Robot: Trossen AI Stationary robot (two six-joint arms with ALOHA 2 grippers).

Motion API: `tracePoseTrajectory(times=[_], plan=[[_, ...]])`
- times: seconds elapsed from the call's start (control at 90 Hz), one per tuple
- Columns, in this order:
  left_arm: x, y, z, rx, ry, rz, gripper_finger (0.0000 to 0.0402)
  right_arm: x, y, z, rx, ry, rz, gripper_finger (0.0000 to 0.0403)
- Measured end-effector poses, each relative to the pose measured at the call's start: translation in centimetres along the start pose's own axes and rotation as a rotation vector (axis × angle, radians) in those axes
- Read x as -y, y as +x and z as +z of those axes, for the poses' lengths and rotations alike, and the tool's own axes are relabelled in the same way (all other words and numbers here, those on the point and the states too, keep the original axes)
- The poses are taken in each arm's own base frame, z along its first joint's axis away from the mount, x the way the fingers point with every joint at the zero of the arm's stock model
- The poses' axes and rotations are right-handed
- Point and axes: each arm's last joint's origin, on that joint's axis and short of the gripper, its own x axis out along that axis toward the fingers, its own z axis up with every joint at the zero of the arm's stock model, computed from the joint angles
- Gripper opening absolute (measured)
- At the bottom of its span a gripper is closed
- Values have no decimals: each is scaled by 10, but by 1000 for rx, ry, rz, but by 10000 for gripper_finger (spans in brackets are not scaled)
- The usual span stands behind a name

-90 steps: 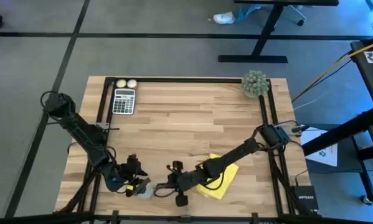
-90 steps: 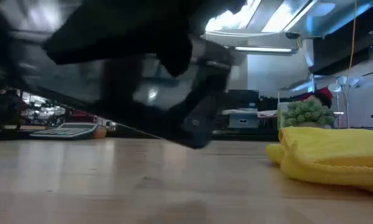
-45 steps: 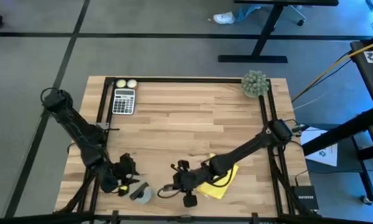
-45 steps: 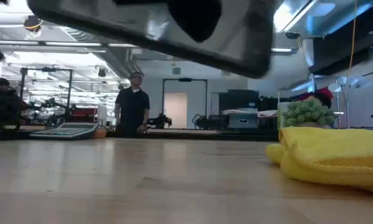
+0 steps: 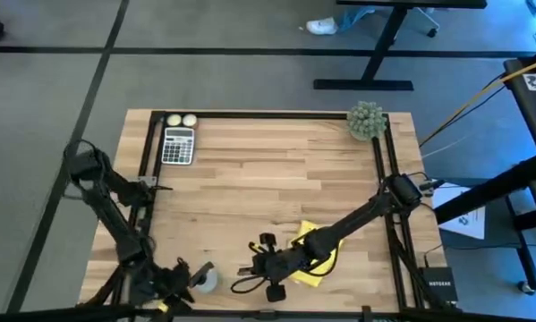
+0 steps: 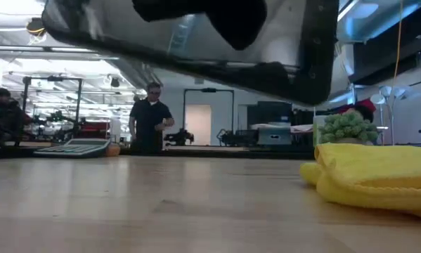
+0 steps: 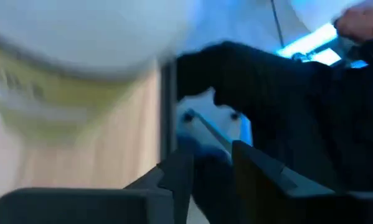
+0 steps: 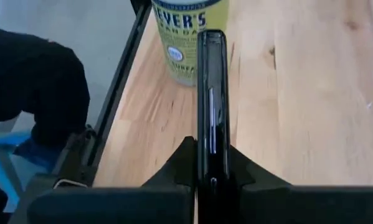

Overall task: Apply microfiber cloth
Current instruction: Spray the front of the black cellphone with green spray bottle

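The yellow microfiber cloth (image 5: 319, 255) lies bunched on the table near the front right, partly under my right arm; the low view shows the cloth (image 6: 379, 176) resting on the wood. My right gripper (image 5: 266, 268) is just left of the cloth, shut on a black smartphone (image 8: 211, 93). The small spray bottle (image 5: 205, 279) stands upright on the table near the front edge. My left gripper (image 5: 174, 279) hangs open at the near left corner, just left of the bottle and apart from it. My right gripper pinches the smartphone's two flat faces (image 8: 211, 134) between its two fingers, at one end. The fingers come roughly level from the table's right, and the phone reaches on past them, edge-up. The smartphone (image 6: 196, 42) hangs tilted, clear of the table.
A calculator (image 5: 178, 145) and two small balls (image 5: 181, 120) sit at the far left, and a green plant (image 5: 366, 120) at the far right corner. Black frame rails (image 5: 382, 179) run along the table's edges. A person (image 6: 150, 123) stands in the room beyond.
My left gripper has let go of the spray bottle and drawn back toward the near left corner; the bottle stays standing by the front edge. My right gripper has shifted a little toward the table's right with the smartphone, which stays clear of the table.
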Motion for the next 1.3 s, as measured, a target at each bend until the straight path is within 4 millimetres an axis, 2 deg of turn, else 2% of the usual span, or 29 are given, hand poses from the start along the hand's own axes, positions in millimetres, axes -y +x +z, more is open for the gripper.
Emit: tracePoseTrajectory(times=[0.133, 0.489, 0.567, 0.667, 0.756, 0.911, 0.989, 1.078, 1.222, 1.3], plan=[[-18, 16, 14, -30, -36, 39, 79, 1, 0, -3, -23, -21, -27, 8], [-45, 28, 55, 51, 5, 118, 78, 9, -8, -16, -179, -22, -132, 8], [-52, 30, 64, 71, 23, 139, 78, 8, -15, -19, -233, -8, -144, 8], [-58, 31, 71, 82, 47, 158, 78, 1, -34, -16, -242, -2, -138, 8], [-60, 31, 74, 62, 56, 144, 78, -12, -49, -9, -183, 4, -92, 8], [-56, 29, 72, 20, 41, 98, 78, -31, -52, 4, -21, -1, -4, 8], [-53, 27, 68, 1, 42, 92, 78, -29, -52, 6, 8, -2, -33, 8], [-49, 20, 65, -22, 36, 97, 78, -25, -62, 7, -8, -13, -78, 8], [-44, 10, 64, -24, 35, 115, 78, -18, -85, 23, 64, -5, -105, 8], [-42, 7, 65, -5, 38, 122, 78, -14, -88, 26, 66, -2, -114, 8]])
